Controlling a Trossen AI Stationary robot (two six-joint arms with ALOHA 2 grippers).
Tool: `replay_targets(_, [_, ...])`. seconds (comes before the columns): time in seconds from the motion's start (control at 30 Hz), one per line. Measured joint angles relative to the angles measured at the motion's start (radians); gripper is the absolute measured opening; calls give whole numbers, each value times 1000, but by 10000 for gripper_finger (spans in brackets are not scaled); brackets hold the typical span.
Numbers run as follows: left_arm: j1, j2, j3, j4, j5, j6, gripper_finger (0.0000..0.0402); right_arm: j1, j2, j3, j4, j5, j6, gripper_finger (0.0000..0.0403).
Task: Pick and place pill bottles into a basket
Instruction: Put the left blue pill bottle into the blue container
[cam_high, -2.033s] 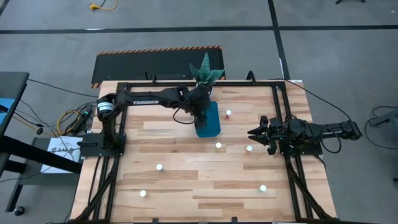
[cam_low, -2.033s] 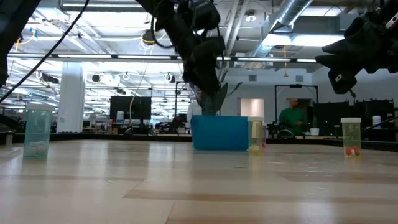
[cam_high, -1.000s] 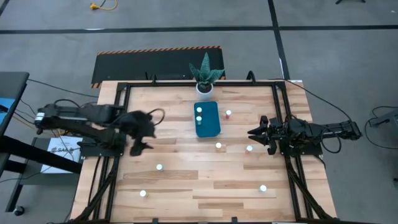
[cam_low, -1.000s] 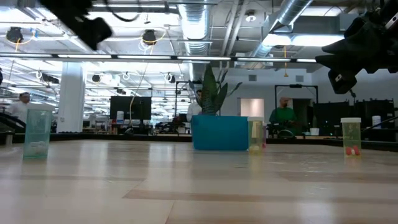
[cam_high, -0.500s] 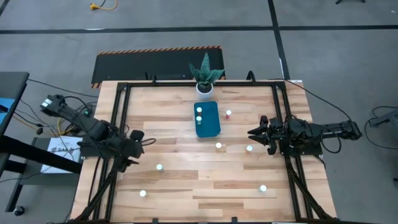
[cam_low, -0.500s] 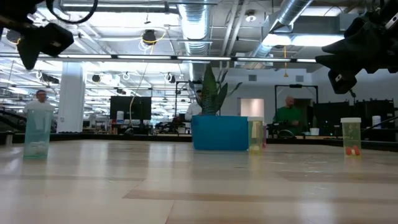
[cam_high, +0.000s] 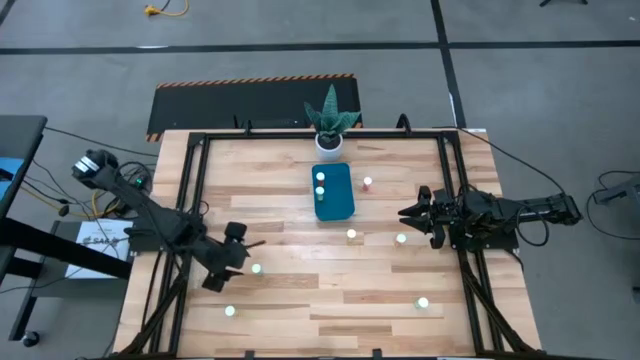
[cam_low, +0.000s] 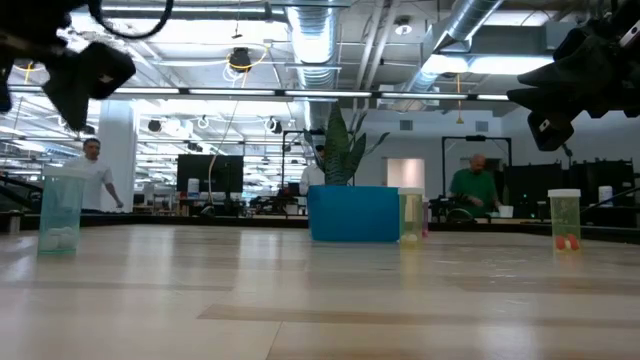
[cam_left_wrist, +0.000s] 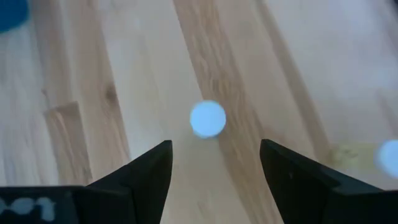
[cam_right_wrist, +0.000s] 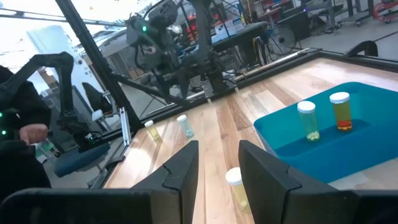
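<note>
Our left gripper hangs just short of an upright pill bottle on the bench's near-left side, white cap centred between wide-spread, empty fingers, but it still needs to move forward as it lowers. The basket sits mid-bench holding two bottles, and our right gripper waits at the right edge, fingers narrow and empty.

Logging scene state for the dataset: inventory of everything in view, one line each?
pill bottles in basket: two, white caps, standing at the basket's far end
pill bottles on table: six seen from above, white caps, scattered around the basket
basket: one, teal-blue, table centre
plant pot: one, white with green spiky plant, far edge behind basket
table: one, light wood, black frame
people: at least two, in the room beyond the table
left gripper: open, just short of a bottle at front left
right gripper: waiting at right edge
</note>
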Motion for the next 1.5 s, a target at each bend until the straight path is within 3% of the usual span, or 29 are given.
replay_targets(0.57, [1, 303, -1, 203, 0, 49, 231, 0, 0, 0, 0, 0, 0, 108])
replay_targets(0.77, [4, 318, -1, 218, -35, 49, 214, 0, 0, 0, 0, 0, 0, 108])
replay_targets(1.13, [53, 318, -1, 240, -5, 67, 83, 0, 0, 0, 0, 0, 0, 108])
replay_targets(1.27, [100, 318, 23, 253, 16, 85, 83, 0, 0, 0, 0, 0, 0, 108])
replay_targets(1.5, [275, 318, 194, 254, 16, 189, 106, 0, 0, 0, 0, 0, 0, 108])
